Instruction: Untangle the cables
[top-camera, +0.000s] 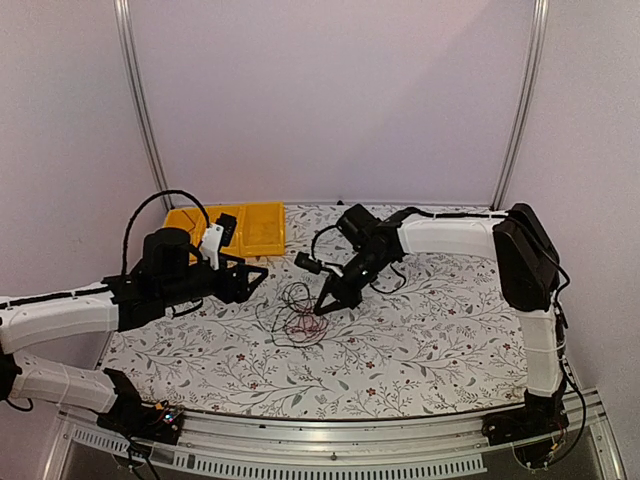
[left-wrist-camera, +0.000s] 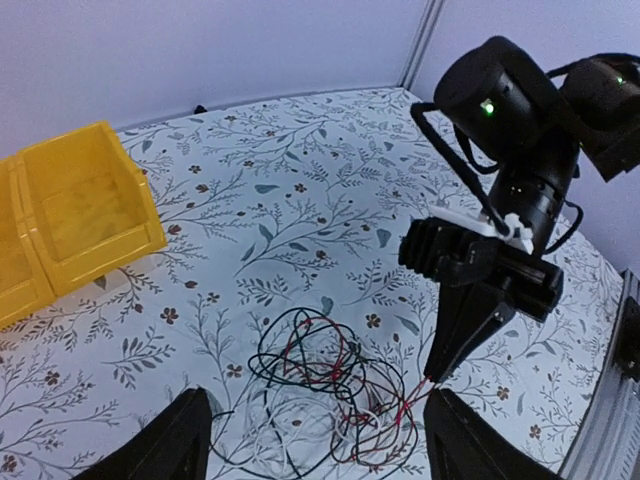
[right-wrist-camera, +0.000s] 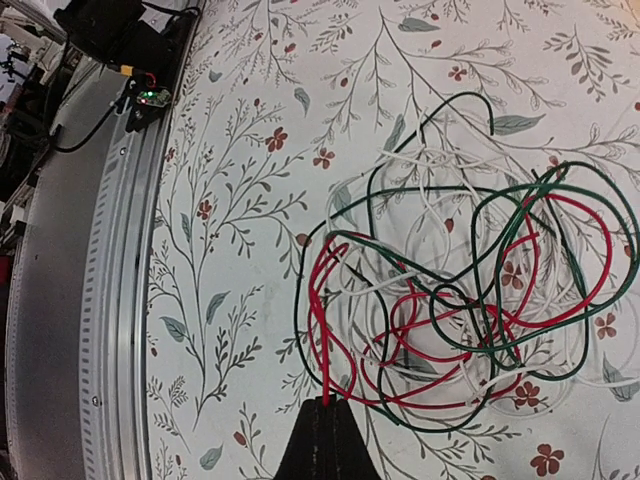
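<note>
Floral tablecloth (top-camera: 440, 330), tangled cables (right-wrist-camera: 460, 300), right claw (right-wrist-camera: 325, 405) pinching red cable (right-wrist-camera: 318, 320) (wrist view); left claw (left-wrist-camera: 315, 398) agape

My cables (right-wrist-camera: 450, 320) are red, dark green-black and white, on a white tablecloth (right-wrist-camera: 230, 200) printed with grey-green sprigs and small rust flowers. At eleven o'clock from them are yellow bins (top-camera: 250, 228). My right gripper (right-wrist-camera: 325, 408) is black.
</note>
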